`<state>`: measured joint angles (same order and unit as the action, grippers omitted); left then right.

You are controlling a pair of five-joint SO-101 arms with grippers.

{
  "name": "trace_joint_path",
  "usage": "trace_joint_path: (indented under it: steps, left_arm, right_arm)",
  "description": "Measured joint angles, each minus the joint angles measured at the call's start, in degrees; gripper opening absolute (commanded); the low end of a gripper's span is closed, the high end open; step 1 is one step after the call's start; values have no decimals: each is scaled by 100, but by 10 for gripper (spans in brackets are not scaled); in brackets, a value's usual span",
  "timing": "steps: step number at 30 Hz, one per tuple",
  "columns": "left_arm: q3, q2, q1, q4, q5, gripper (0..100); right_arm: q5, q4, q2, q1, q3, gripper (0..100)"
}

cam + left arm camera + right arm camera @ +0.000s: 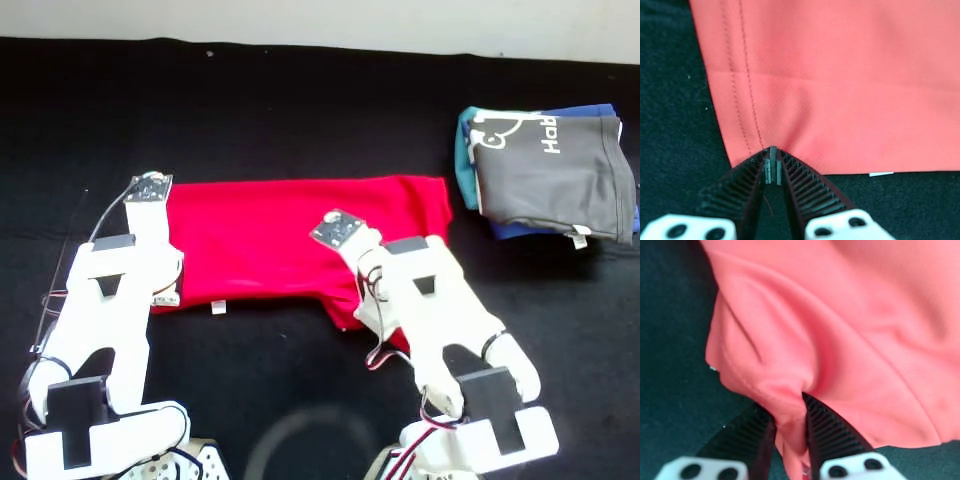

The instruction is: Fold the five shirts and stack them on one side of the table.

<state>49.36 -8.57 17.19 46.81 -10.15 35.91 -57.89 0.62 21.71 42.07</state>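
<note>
Red shirt (270, 235) is pinched by right hand (789, 409) and, seemingly, left hand (771, 159).

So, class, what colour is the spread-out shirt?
Red; the shirt shows best in the high view.

The high view looks steeply down over the whole tabletop (300, 100). Both wrist views look along their fingers (805, 185), close on the same red shirt (270, 235)

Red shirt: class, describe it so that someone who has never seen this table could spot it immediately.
Start from the black table. In its middle lies the red shirt, spread wide. Unlike the folded stack at one side, it is bright red and lies alone.
</note>
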Motion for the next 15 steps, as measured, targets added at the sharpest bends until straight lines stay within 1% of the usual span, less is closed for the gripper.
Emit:
trace_joint_path:
  steps: [4,8,11,15]
  left_arm:
    - [0,0,0,0,0,8]
    - [0,0,0,0,0,8]
    - [0,0,0,0,0,8]
    - [0,0,0,0,0,8]
  right_arm:
    - [0,-668,-114,-176,-668,6]
    - [0,-1187,-158,-633,-1749,6]
    - [35,-1275,-176,-844,-2585,6]
    - [35,-1134,-281,-862,-3209,6]
